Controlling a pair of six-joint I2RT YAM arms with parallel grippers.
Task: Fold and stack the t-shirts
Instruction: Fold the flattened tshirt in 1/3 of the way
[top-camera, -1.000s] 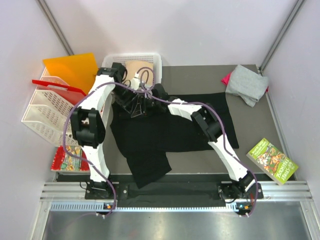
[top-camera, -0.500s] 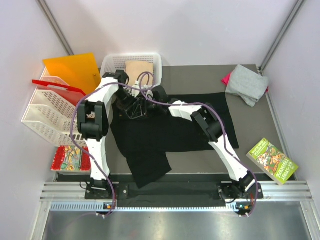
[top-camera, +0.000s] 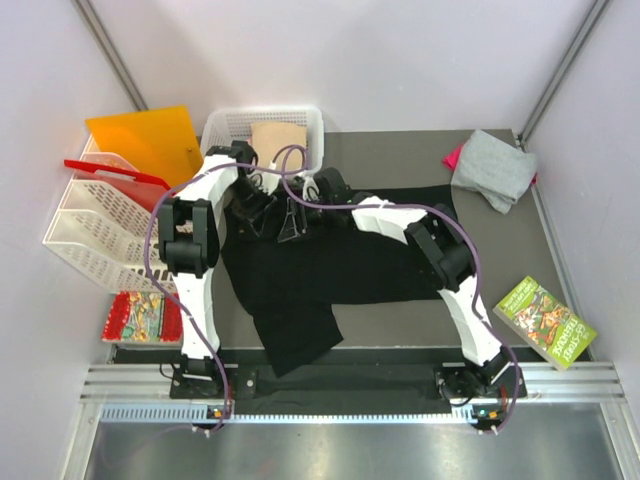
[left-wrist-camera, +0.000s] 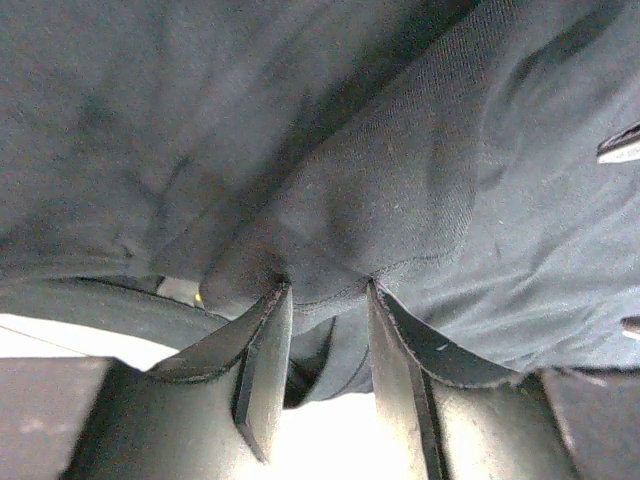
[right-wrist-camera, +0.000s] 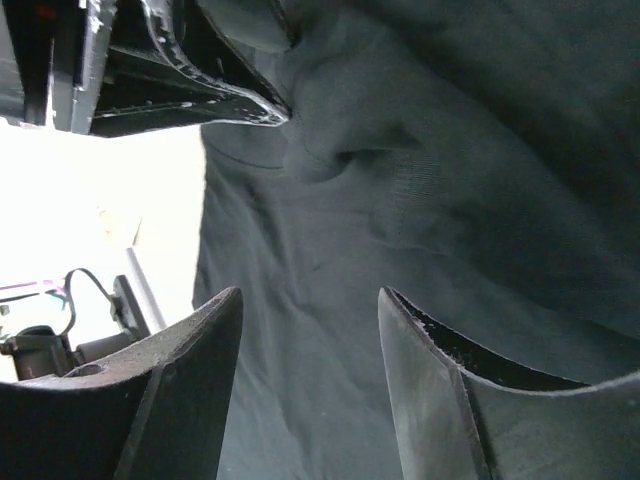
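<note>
The large black t-shirt lies spread on the table, one part hanging toward the near edge. My left gripper is at its far-left corner and is shut on a bunched fold of black cloth, which sits between the tips. My right gripper hovers just right of it, open and empty, over the black cloth. The left fingers show in the right wrist view. A grey shirt lies on a pink one at the far right. A tan shirt lies in the white basket.
An orange plastic sheet and white racks with a red part stand at the left. One booklet lies at the near right, another at the near left. Walls close in the table at the back and sides.
The left arm has drawn in closer to the shirt's far-left corner. The right arm has shifted a little to the right, its gripper still beside the left one.
</note>
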